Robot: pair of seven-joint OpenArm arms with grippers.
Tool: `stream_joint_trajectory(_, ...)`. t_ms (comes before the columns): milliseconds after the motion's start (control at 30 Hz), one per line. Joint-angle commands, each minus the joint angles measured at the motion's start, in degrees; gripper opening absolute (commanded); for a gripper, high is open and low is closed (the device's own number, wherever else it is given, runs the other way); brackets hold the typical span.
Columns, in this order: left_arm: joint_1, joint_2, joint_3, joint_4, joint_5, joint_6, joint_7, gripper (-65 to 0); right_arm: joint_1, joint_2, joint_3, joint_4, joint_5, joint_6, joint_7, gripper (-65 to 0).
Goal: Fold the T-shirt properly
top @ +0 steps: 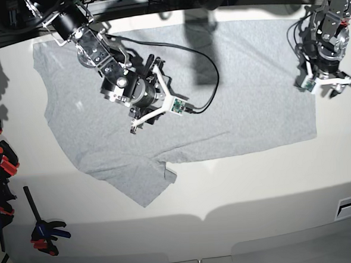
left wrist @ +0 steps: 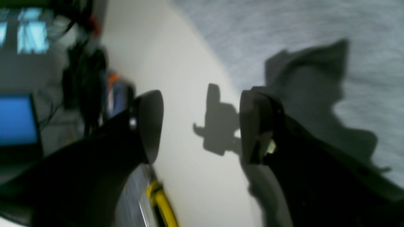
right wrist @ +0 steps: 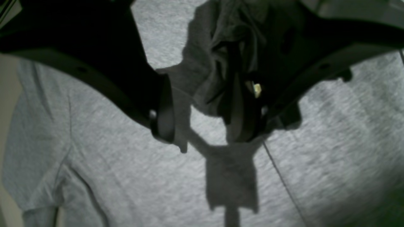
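Base view: both end effectors, left [top: 330, 90] & right [top: 152, 112], partly open, empty, over T-shirt [top: 244, 91].

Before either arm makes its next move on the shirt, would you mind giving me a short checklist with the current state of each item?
1. T-shirt spread out on the table: ok, mostly flat, plain side up.
2. Lower sleeve smooth: not ok, its edge is curled near the hem.
3. Left gripper open and empty: ok, jaws apart over the table beside the shirt's edge.
4. Right gripper open: ok, jaws apart above the shirt.
5. Right gripper free of cloth: cannot tell; its wrist view shows dark bunched material between the fingers.
6. Black cable clear of the fabric: not ok, it loops over the shirt.
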State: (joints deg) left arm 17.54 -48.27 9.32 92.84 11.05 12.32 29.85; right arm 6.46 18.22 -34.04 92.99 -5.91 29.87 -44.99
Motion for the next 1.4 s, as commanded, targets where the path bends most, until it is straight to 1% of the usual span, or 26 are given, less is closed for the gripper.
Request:
stream_joint_trajectory(0, -0.31, -1.44, -0.7, 2.1, 0.92, 3.04, 0.04, -30.0, 1.03, 0.02, 0.33, 0.92, 0.09, -3.23, 0.87, -37.0)
stream_joint_trajectory(67, 0.52, -1.29, -0.7, 6.05, 0.83, 4.26, 0.46, -30.0, 1.05, 0.02, 0.33, 1.03, 0.02, -10.67, 1.64, -37.0)
stream_joint_trajectory(133, 1.68, -0.74, -0.7, 11.91, 0.5, 5.31, 0.13, -30.0, 1.05, 0.02, 0.33, 1.49, 0.07, -15.63, 2.71, -37.0)
stream_joint_trajectory(233, 2.49, 1.16, -0.7, 19.89, -0.72, 5.29, 0.72, -30.0, 1.01, 0.11, 0.37, 2.91, 0.04, -20.48, 2.78, -37.0)
stream_joint_trajectory(300, 2.47, 3.76, -0.7, 22.43, -0.83, 5.29, 1.75, -30.0, 0.96, 0.22, 1.11, 3.85, -0.02, -23.91, 2.19, -37.0)
stream_joint_trajectory(333, 2.49, 5.22, -0.7, 22.82, -0.85, 5.29, 2.16, -30.0, 0.94, 0.2, 1.97, 4.09, -0.79, -25.79, 0.79, -37.0)
stream_joint_trajectory(400, 2.69, 8.33, -0.7, 22.75, -0.9, 5.29, 3.06, -30.0, 0.44, -0.48, 4.94, 4.11, -4.48, -29.53, -1.42, -37.0)
stream_joint_trajectory(433, 3.19, 9.68, -0.7, 22.75, -0.9, 5.29, 3.17, -30.0, -0.26, -0.68, 7.02, 4.15, -5.25, -30.73, -1.42, -37.0)
stream_joint_trajectory(467, 3.85, 10.75, -0.7, 22.75, -0.92, 5.27, 3.15, -30.0, -1.14, -0.81, 9.33, 4.15, -5.22, -30.97, -1.31, -37.0)
stream_joint_trajectory(500, 4.57, 11.52, -0.7, 22.75, -1.01, 5.22, 3.1, -30.0, -2.14, -0.92, 11.72, 4.15, -4.31, -30.95, -1.16, -37.0)
stream_joint_trajectory(567, 5.9, 11.76, -0.7, 22.23, -1.01, 4.98, 3.04, -30.0, -4.76, -0.9, 16.65, 4.2, -0.87, -30.69, 0.55, -37.0)
stream_joint_trajectory(600, 6.4, 11.74, -0.76, 21.88, -0.74, 5.01, 3.13, -30.0, -6.23, -0.9, 19.26, 4.22, 0.92, -29.68, 1.68, -37.0)
stream_joint_trajectory(700, 8.22, 11.82, -1.25, 21.46, -1.44, 5.09, 3.15, -30.0, -11.26, -0.92, 26.86, 5.53, 5.79, -23.41, 4.2, -37.0)
stream_joint_trajectory(767, 9.46, 12.44, -2.69, 21.46, -4.11, 5.07, 3.13, -30.0, -14.75, -0.92, 31.41, 7.82, 9.03, -19.26, 4.7, -37.0)
stream_joint_trajectory(867, 11.28, 14.95, -5.84, 21.46, -9.11, 4.52, 1.97, -30.0, -20.13, -0.92, 38.03, 12.09, 13.97, -14.93, 4.7, -37.0)
stream_joint_trajectory(933, 11.87, 16.9, -8.81, 21.46, -12.96, 0.2, 1.9, -30.0, -23.74, -0.92, 42.45, 14.43, 17.0, -12.31, 4.79, -37.0)
stream_joint_trajectory(1033, 12.02, 18.86, -14.73, 21.44, -21.24, -5.77, 2.08, -30.0, -28.04, -0.94, 47.65, 15.67, 19.58, -8.76, 5.31, -37.0)
stream_joint_trajectory(1100, 12.63, 19.91, -18.69, 21.44, -25.62, -10.36, 2.03, -30.0, -30.56, -0.96, 49.68, 15.65, 20.55, -7.15, 5.31, -37.0)
stream_joint_trajectory(1200, 14.64, 21.97, -22.47, 21.44, -32.02, -17.75, 1.81, -30.0, -34.03, -0.94, 50.99, 15.65, 21.55, -6.1, 5.6, -37.0)
stream_joint_trajectory(1233, 15.52, 22.93, -22.91, 21.44, -32.37, -19.32, 1.6, -30.0, -34.88, -0.94, 51.01, 15.65, 21.29, -6.1, 5.86, -37.0)
stream_joint_trajectory(1367, 18.6, 26.56, -22.88, 19.63, -26.49, -19.54, -1.7, -30.0, -36.02, -1.68, 50.95, 15.63, 21.11, -6.12, 6.51, -37.0)
